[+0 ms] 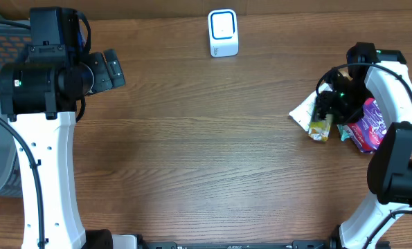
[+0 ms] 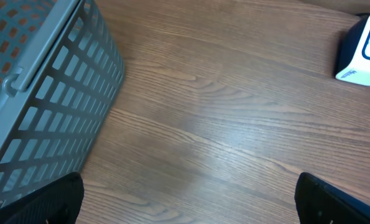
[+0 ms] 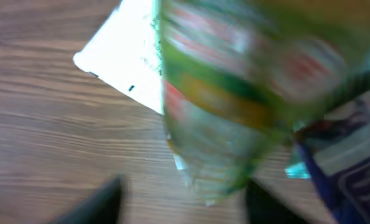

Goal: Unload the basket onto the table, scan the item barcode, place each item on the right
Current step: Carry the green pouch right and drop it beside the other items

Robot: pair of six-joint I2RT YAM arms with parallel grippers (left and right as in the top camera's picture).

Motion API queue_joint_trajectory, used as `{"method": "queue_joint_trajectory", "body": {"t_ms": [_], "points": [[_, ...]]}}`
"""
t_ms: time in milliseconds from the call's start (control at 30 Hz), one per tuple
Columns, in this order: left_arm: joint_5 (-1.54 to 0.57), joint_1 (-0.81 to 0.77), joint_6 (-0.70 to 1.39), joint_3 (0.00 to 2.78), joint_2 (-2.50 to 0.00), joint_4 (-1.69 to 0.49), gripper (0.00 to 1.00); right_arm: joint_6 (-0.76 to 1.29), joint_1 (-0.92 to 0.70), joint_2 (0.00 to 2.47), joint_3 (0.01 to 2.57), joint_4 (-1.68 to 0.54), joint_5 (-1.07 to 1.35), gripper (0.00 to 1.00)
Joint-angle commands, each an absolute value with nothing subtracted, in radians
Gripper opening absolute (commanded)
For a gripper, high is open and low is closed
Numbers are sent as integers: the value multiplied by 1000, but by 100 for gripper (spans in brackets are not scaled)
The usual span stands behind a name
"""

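2 grippers logged: left gripper [image 2: 189, 200] spread wide, well left of the barcode scanner [image 1: 223, 32]; right gripper [image 1: 325, 111] likewise spread, over a green-yellow packet [image 1: 319, 129] far right of it.

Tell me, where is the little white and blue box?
In the overhead view the white and blue box stands at the far edge of the table, near the middle; the snack packets lie well off toward the robot's right side.
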State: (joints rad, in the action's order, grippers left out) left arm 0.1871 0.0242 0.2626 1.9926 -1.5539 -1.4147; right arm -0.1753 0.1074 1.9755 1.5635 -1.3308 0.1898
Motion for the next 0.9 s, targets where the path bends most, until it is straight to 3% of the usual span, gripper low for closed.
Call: {"method": "queue_joint_trajectory", "body": {"t_ms": [0, 333, 633, 867], "points": [[183, 24, 277, 2013, -1537, -1414, 99, -179, 101, 1901, 1624, -1340, 274, 100], [183, 24, 277, 2013, -1537, -1414, 100, -187, 101, 1515, 1771, -1413, 534, 100], [183, 24, 277, 2013, -1537, -1414, 100, -179, 101, 1094, 1775, -1447, 537, 100], [183, 24, 277, 2013, -1537, -1414, 99, -183, 101, 899, 1775, -1515, 448, 100]]}}
